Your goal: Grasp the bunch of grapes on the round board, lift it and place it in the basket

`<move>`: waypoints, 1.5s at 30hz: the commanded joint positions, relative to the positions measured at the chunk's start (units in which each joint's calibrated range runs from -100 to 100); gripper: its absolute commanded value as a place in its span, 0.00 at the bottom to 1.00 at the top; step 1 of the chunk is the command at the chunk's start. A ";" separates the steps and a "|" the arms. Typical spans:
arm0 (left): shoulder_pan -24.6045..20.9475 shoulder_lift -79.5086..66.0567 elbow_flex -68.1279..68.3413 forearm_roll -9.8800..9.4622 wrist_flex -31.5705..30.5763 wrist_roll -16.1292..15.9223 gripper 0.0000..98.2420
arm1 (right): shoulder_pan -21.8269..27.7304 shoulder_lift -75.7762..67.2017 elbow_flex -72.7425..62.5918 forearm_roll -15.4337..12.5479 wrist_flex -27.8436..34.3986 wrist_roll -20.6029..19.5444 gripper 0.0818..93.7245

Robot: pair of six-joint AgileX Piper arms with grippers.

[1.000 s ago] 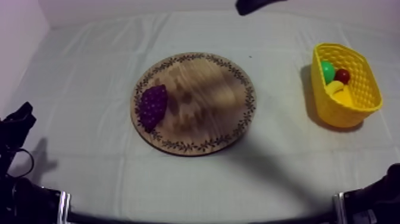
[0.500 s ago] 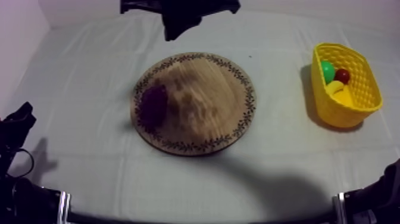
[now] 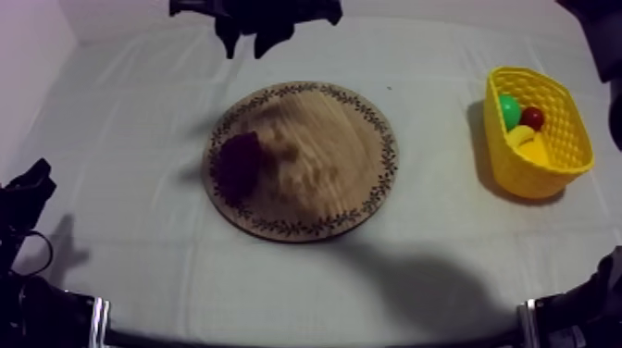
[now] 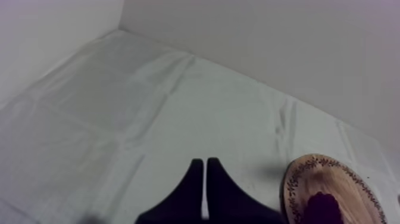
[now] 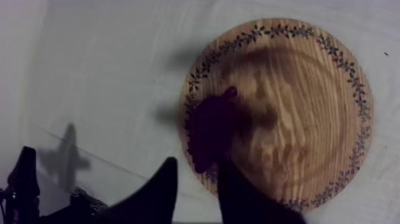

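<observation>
No writing, label, brand, number or sign can be read anywhere. The wooden board (image 3: pixel 324 148) has a leaf-sprig rim, which is ornament and not lettering. The yellow basket (image 3: pixel 539 176) is unmarked mesh.

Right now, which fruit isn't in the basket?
The bunch of grapes, on the wooden board; the banana, pear and small red fruit lie in the yellow basket.

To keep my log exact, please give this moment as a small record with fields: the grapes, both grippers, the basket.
target: dark purple bunch of grapes, lying on the round wooden board with a patterned rim, near its rim, not grasped
right gripper: open, above the grapes
left gripper: shut, empty, beside the board
goal: yellow basket, by my right arm
basket contents: green fruit, small red fruit, yellow banana
</observation>
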 commanded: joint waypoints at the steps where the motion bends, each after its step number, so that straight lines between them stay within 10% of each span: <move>1: 0.02 0.02 -0.04 0.01 0.00 0.01 0.00 | -0.07 -0.01 0.82 0.24 -0.03 0.05 0.42; 13: 0.02 0.02 -0.04 0.01 0.00 0.01 0.00 | 0.30 0.30 3.30 -0.58 -0.02 0.48 0.66; 45: 0.02 0.02 -0.04 0.01 0.00 0.01 0.00 | -0.12 21.79 -3.76 -5.16 -0.11 -0.66 0.75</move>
